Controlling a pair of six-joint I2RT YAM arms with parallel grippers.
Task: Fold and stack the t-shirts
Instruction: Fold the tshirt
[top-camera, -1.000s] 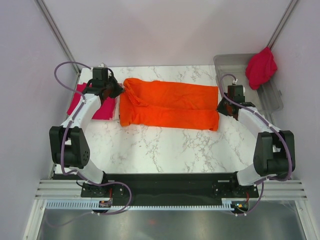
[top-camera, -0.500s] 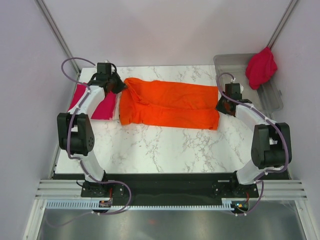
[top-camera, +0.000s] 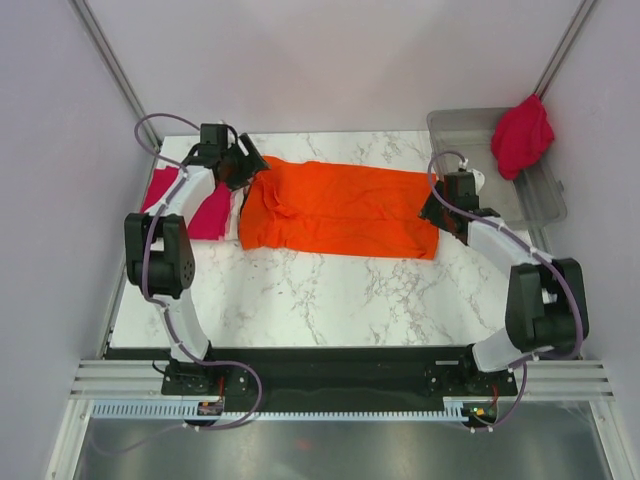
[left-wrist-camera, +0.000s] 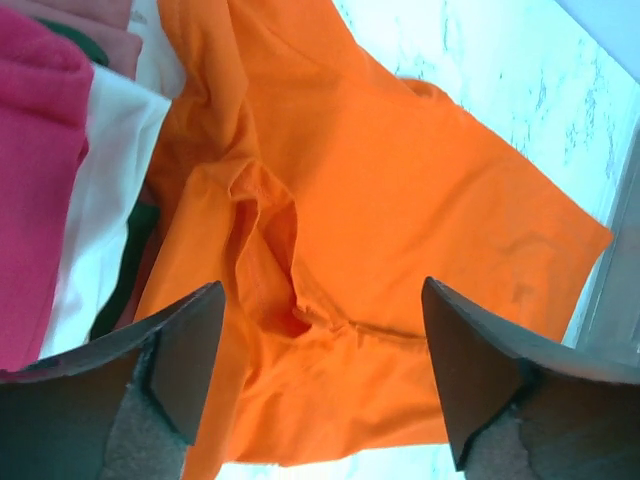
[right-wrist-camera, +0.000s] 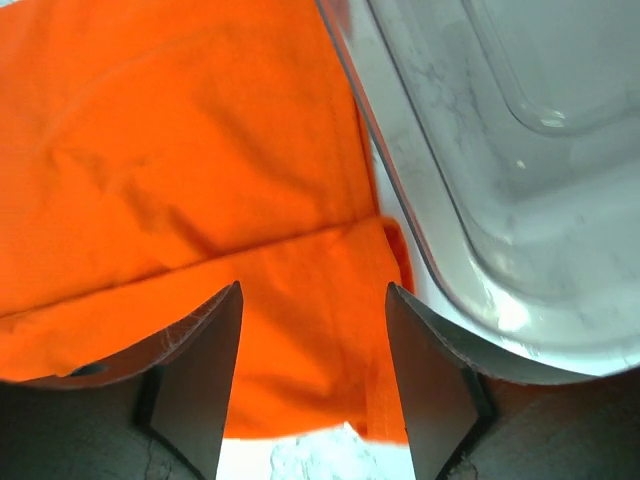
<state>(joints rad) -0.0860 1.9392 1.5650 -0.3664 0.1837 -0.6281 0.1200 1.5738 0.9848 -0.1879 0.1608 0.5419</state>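
Observation:
The bright orange t-shirt (top-camera: 340, 210) lies flat on the marble table, folded into a long band. My left gripper (top-camera: 245, 165) hangs open over its left end; in the left wrist view its gripper (left-wrist-camera: 320, 350) has only creased orange cloth (left-wrist-camera: 400, 200) below it. My right gripper (top-camera: 432, 208) stands open over the shirt's right end, the orange hem (right-wrist-camera: 200, 150) under its gripper (right-wrist-camera: 313, 350). A stack of crimson-magenta t-shirts (top-camera: 190, 205) sits at the table's left edge. Another crimson t-shirt (top-camera: 522, 135) is draped on the bin's far corner.
The clear grey plastic bin (top-camera: 540, 195) stands at the back right, its rim (right-wrist-camera: 420, 200) close beside my right fingers. White and pale pink cloth (left-wrist-camera: 110, 190) shows by the magenta stack (left-wrist-camera: 35, 180). The marble table (top-camera: 330, 290) runs toward the arm bases.
Both grippers have gone from shut to open. The left gripper has moved right and toward the back, over the shirt's left end. The right gripper has shifted slightly left.

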